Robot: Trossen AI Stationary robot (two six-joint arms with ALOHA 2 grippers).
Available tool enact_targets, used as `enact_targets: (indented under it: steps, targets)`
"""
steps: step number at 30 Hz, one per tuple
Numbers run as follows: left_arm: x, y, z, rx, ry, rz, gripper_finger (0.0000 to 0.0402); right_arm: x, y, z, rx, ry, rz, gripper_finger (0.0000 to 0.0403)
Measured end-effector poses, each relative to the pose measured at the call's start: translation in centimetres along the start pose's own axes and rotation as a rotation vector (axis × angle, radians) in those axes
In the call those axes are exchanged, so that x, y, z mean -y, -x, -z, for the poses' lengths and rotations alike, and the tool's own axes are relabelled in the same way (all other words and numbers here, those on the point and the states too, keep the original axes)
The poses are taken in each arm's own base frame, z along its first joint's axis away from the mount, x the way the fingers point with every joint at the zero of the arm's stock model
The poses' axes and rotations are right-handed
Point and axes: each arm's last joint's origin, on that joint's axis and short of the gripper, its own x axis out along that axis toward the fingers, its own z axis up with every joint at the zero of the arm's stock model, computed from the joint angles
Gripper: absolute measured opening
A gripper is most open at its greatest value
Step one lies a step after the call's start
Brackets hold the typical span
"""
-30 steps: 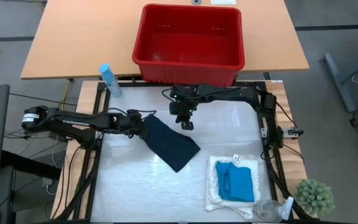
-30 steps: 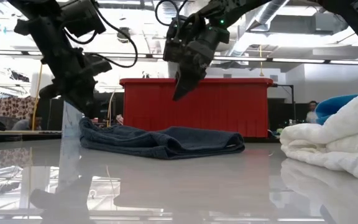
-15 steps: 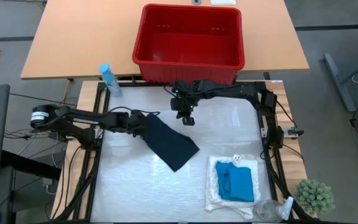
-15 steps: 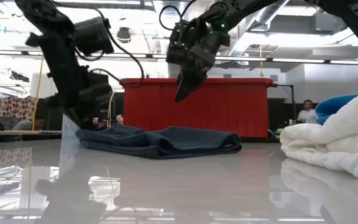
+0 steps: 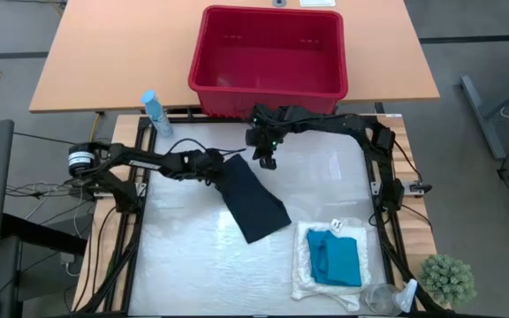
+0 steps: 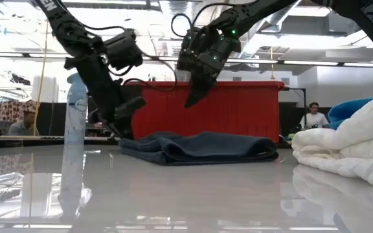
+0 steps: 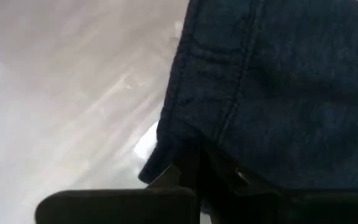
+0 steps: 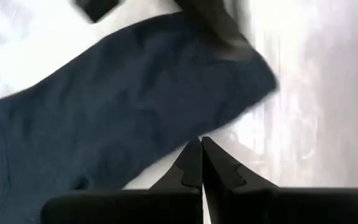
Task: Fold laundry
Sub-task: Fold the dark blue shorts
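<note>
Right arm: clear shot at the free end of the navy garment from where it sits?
Probably yes. The right gripper hangs shut above the table, just beside the navy garment. Nothing lies between them; the left gripper pinches the opposite end.

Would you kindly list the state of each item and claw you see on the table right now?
Dark garment: folded, flat on the table, one edge pinched.
Left claw: shut on the dark garment's edge.
Right claw: shut, empty, above the table.
Blue garment: folded, on the white cloth.
White cloth: folded, at the table's corner.
Red basket: upright, empty.
</note>
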Motion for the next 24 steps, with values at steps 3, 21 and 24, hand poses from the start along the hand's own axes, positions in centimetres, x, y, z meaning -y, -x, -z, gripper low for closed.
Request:
enact_targets:
  steps: [3,21,24]
  targets:
    - [0.0,0.4,-1.5,0.039,-0.028,0.009,0.0,1.4,0.3,0.5,0.013,-0.124,0.0,0.0033]
    - [0.2,6.7,-4.8,-0.081,0.123,0.159,0.0135,2.9,-1.7,1.9,0.119,-0.388,0.063,0.024]
    - [0.6,7.4,-4.8,-0.056,0.143,0.165,0.0149,2.6,-2.4,1.5,0.164,-0.394,0.113,0.0238]
